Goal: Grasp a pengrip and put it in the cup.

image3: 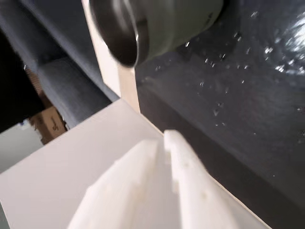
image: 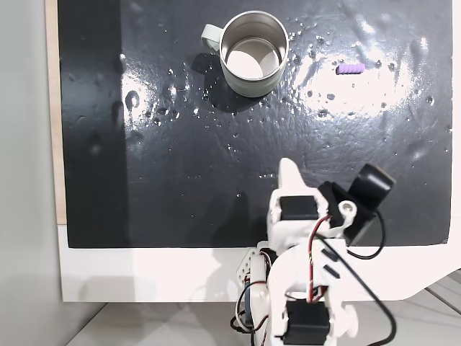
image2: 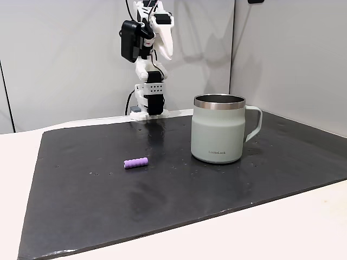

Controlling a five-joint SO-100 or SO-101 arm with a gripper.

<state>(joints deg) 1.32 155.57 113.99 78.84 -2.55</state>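
Observation:
The pengrip (image: 350, 69) is a tiny light-purple ribbed tube lying on the black mat at the upper right in a fixed view; it lies left of the cup in another fixed view (image2: 135, 163). The cup (image: 252, 54) is a pale grey-green mug with a steel inside, standing upright (image2: 219, 130) with its handle out to one side. My white gripper (image: 289, 170) is raised high over the near end of the mat, far from both, with its fingers together and nothing held (image2: 167, 47). The wrist view shows the shut fingertips (image3: 166, 138) and the cup (image3: 157, 24) at the top.
A black mat (image: 180, 180) covers most of the white table (image: 144, 274). Its surface is shiny with small speckles. The arm's base (image2: 147, 103) stands at the mat's far edge in a fixed view. Grey wall panels rise behind.

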